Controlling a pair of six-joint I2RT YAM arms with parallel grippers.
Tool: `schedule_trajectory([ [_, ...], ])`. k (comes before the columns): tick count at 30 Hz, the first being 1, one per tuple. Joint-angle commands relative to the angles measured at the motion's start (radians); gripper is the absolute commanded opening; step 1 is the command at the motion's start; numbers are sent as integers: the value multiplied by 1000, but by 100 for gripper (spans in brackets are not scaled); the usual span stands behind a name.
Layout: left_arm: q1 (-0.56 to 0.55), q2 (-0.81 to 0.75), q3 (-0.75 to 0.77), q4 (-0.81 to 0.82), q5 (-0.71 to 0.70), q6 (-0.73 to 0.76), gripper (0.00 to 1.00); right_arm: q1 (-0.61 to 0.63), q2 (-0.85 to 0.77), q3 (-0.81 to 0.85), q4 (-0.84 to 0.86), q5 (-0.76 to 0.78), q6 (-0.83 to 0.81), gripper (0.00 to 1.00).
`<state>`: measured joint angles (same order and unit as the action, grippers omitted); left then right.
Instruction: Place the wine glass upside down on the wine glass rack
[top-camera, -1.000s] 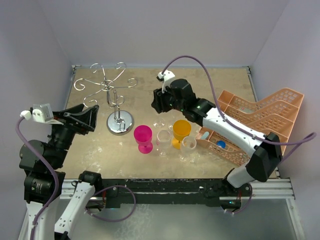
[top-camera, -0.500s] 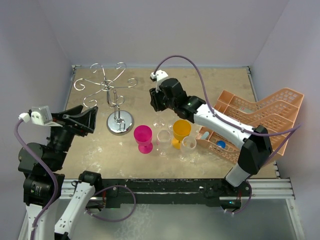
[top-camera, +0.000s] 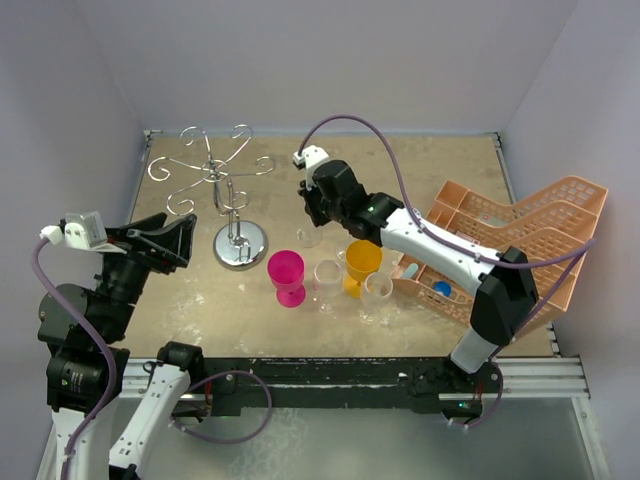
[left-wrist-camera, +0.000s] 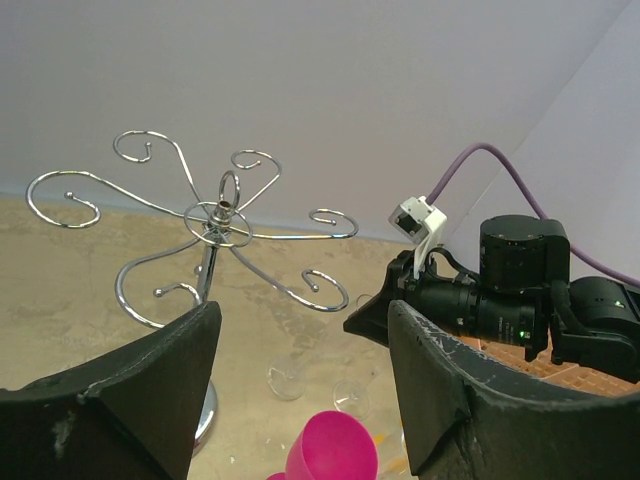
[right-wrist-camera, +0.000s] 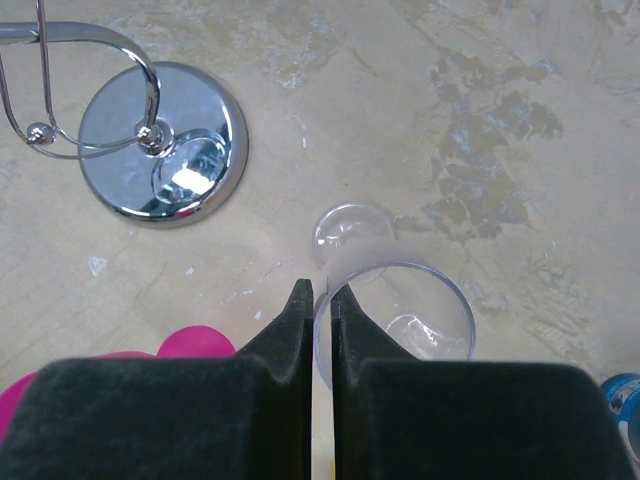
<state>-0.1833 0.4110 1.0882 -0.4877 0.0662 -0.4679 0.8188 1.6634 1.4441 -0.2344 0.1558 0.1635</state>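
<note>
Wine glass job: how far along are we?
Done: the right end effector is shut on the rim of a clear wine glass. In hand: that glass, not yet turned over. Left: carry it to the rack, whose arms are all bare, and hang it upside down. The left end effector is open, holding nothing.

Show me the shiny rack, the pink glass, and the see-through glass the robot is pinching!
wine glass rack (top-camera: 241, 245), top view, on its round mirror base.
pink glass (top-camera: 287, 268), top view, on its bowl.
clear wine glass (right-wrist-camera: 400, 322), right wrist view, inside its bowl.
</note>
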Motion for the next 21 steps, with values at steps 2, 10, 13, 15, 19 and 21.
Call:
schedule_trajectory([
  [2, 9, -5, 32, 26, -9, 3, 65, 25, -37, 32, 41, 62, -34, 0],
  [10, 10, 33, 70, 39, 10, -64, 65, 39, -192, -50, 200, 131, -37, 0],
  [13, 9, 70, 95, 63, 31, -117, 65, 40, -281, -111, 295, 190, -27, 0],
  [15, 9, 89, 99, 104, 37, -170, 65, 40, -350, -171, 381, 229, -14, 0],
  [19, 9, 114, 85, 254, 43, -319, 65, 40, -501, -306, 577, 285, 18, 0],
  [21, 10, 134, 70, 346, 78, -398, 65, 40, -574, -356, 667, 308, 41, 0],
])
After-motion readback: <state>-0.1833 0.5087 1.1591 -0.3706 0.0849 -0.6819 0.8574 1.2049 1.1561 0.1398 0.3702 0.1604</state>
